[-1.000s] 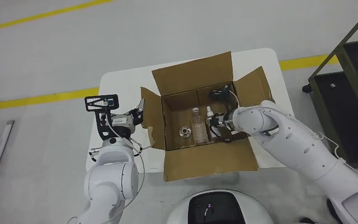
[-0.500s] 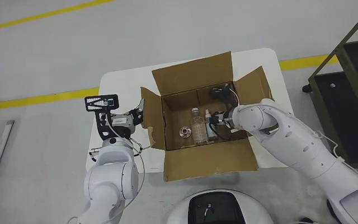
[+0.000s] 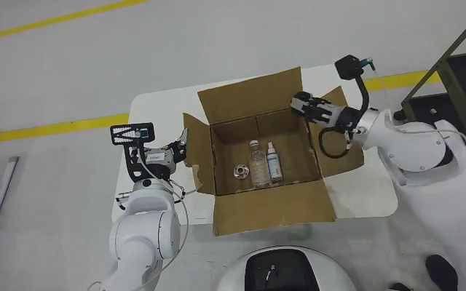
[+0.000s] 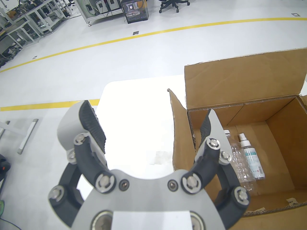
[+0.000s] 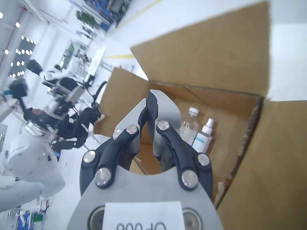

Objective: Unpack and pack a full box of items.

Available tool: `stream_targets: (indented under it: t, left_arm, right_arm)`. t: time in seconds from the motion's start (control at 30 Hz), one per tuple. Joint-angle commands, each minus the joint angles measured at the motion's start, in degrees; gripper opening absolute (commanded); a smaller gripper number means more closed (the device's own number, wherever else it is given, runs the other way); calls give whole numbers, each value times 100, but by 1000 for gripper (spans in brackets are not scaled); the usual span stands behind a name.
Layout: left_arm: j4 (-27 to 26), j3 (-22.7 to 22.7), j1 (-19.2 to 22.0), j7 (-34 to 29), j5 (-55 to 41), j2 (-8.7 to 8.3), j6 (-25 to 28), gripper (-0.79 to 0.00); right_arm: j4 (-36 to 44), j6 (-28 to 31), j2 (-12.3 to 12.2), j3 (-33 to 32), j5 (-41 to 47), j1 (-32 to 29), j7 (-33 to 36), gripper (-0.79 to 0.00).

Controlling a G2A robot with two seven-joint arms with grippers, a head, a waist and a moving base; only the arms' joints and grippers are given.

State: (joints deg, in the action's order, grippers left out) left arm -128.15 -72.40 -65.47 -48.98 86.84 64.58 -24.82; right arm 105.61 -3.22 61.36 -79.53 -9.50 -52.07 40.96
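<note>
An open cardboard box (image 3: pixel 251 98) stands mid-table with its flaps spread. On its floor lie a small round metal part (image 3: pixel 239 172), a clear plastic bottle (image 3: pixel 257 164) and a white spray bottle (image 3: pixel 274 161), the two bottles side by side. My right gripper (image 3: pixel 297 104) hangs shut and empty above the box's far right corner; its wrist view looks down on the clear bottle (image 5: pixel 189 125) and spray bottle (image 5: pixel 203 135). My left gripper (image 3: pixel 183 149) is open and empty beside the box's left flap. In its wrist view the left gripper (image 4: pixel 148 118) has the bottles (image 4: pixel 237 154) beyond one finger.
The white table (image 3: pixel 156 109) has bare surface left of the box and a strip to its right (image 3: pixel 368 193). A dark metal rack (image 3: pixel 437 109) stands off the table's right side. Yellow floor lines run behind.
The right arm let go of the spray bottle, which now lies next to the clear bottle, and drew up out of the box toward the far right corner. The left arm has stayed put.
</note>
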Motion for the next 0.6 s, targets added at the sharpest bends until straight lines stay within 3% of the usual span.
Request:
stream_targets:
  t: [0.0,0.27,0.37,0.57]
  left_arm:
    - [0,0,0,0,0,0,0,0]
    - [0,0,0,0,0,0,0,0]
    - [0,0,0,0,0,0,0,0]
    - [0,0,0,0,0,0,0,0]
  right_arm:
    - [241,133,-61,-755,126,-357,-111,-785]
    - [471,708,-196,-2748,482,-1743,-207,-785]
    - [264,707,-191,-2980,839,-2185,-107,-785]
    - [264,707,-191,-2980,839,-2185,-107,-785]
